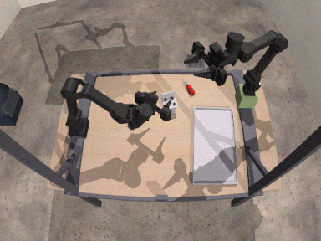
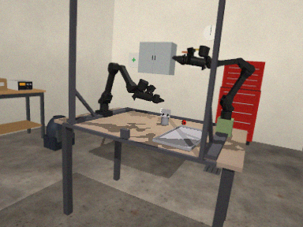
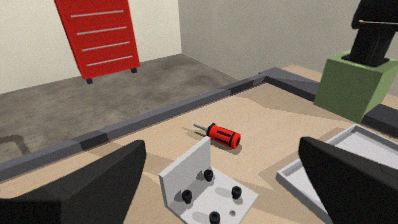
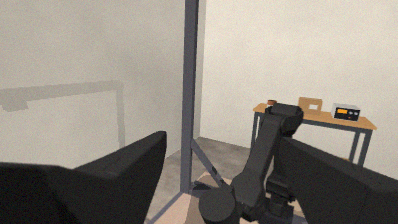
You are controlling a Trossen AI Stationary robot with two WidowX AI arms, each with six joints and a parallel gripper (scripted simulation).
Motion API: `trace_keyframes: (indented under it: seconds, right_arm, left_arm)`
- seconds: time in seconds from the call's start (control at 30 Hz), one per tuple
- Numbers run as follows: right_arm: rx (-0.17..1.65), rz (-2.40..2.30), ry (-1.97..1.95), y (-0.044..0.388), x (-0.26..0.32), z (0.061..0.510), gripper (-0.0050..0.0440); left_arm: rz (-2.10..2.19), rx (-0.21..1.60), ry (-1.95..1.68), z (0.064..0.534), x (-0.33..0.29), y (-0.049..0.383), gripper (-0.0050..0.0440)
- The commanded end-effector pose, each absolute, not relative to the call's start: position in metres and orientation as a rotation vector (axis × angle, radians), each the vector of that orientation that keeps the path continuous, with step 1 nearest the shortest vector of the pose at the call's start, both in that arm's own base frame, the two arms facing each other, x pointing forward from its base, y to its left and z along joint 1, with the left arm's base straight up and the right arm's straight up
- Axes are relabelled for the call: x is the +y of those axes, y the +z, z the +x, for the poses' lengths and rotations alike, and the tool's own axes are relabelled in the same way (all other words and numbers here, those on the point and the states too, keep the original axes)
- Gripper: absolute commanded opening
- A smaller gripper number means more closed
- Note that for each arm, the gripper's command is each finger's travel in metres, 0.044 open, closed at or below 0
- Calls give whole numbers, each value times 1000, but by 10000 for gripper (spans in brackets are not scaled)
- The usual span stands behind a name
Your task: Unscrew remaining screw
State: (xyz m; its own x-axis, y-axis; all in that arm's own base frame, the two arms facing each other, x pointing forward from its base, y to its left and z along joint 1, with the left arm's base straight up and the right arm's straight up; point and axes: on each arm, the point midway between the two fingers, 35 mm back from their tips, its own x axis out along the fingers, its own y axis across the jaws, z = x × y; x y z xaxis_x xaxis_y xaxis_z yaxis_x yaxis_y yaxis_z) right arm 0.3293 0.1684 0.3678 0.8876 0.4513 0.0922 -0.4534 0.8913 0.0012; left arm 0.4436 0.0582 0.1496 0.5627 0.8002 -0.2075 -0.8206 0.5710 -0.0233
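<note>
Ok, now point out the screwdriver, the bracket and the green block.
Screwdriver (image 3: 225, 136) (image 1: 191, 89): left wrist and top views, red handle.
Bracket (image 3: 186, 167): left wrist view, upright plate.
Green block (image 3: 342, 90) (image 2: 224, 127): left wrist and exterior views, side face.
</note>
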Motion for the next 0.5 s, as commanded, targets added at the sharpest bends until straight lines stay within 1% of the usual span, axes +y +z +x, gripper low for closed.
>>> trace_keyframes:
  seconds: [0.0,0.2,0.47]
  right_arm:
    - [-121,29,469,380,166,327,300]
    - [-121,29,469,380,166,327,300]
    - [-121,29,469,380,166,327,300]
  left_arm:
    - [-156,169,893,438,65,179,400]
    - [-160,171,878,438,66,183,400]
    - [-170,165,750,425,69,212,400]
